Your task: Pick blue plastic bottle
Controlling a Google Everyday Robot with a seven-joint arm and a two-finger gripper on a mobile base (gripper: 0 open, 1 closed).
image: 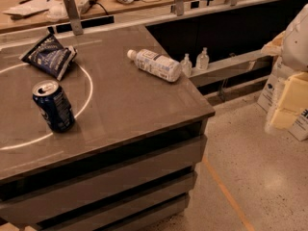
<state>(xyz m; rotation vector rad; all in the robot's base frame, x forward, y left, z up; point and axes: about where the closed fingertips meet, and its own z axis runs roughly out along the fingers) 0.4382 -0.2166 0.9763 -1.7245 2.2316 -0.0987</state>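
Near the tabletop's (pixel 144 114) far right edge, one clear white-capped plastic bottle (pixel 156 65) lies flat, its cap toward the far-left corner. One dark blue metal can (pixel 53 106) stands. The jaws are near the right edge of view; they are fully open.

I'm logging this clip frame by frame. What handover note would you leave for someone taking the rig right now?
Claw: at the right edge of view, off past the table corner and far from the bottle.
Bottle: lies on its side near the table's far right edge, cap pointing left.
Nearby: two tiny bottles on the ledge just behind its base. A can stands upright at front left, with a bag behind it.
Done: nothing yet; the bottle is untouched.
Left: reach across, grip the bottle, lift it.
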